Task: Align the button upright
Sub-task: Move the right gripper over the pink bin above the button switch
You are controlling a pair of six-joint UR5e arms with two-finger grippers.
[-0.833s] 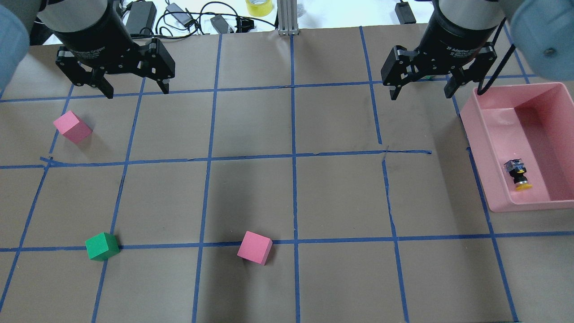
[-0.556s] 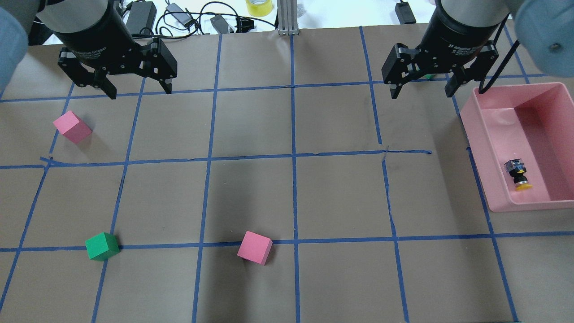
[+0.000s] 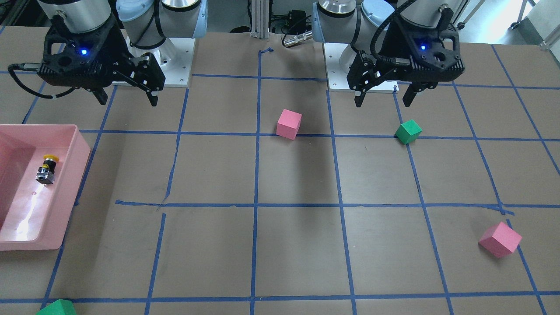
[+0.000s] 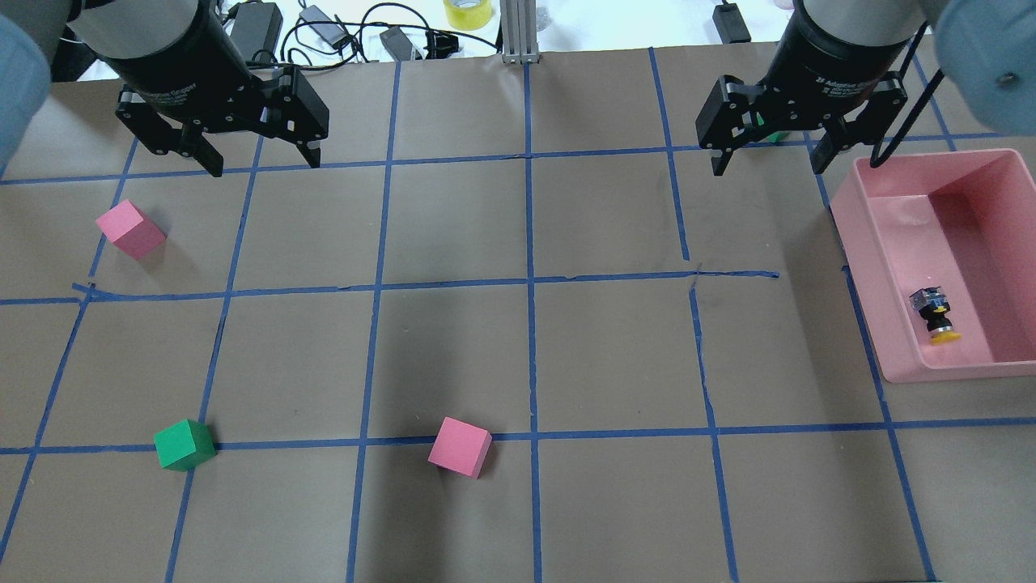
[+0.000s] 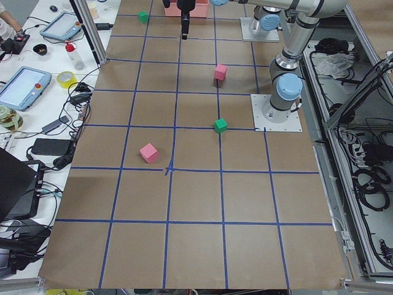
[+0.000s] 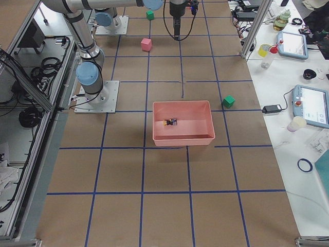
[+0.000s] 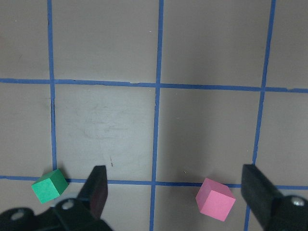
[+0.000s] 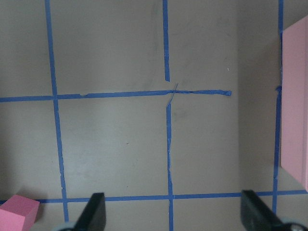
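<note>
Overhead exterior: button (image 4: 935,314) lying sideways in pink bin (image 4: 886,271); left pincer (image 4: 265,166), right pincer (image 4: 767,169) spread, empty; arm tops cropped.

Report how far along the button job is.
Done: nothing visible. The button lies on its side in the bin. In hand: nothing; the left gripper and right gripper hang open and empty above the table. Left: reach into the bin, grasp the button, stand it upright.

1. The yellow-capped push-button switch (image 4: 933,314) lies on its side in the pink plastic bin (image 4: 864,267), at the brown surface's (image 4: 615,356) right edge.
2. A green foam cube (image 4: 184,444) sits left of a pink foam cube (image 4: 460,447).
</note>
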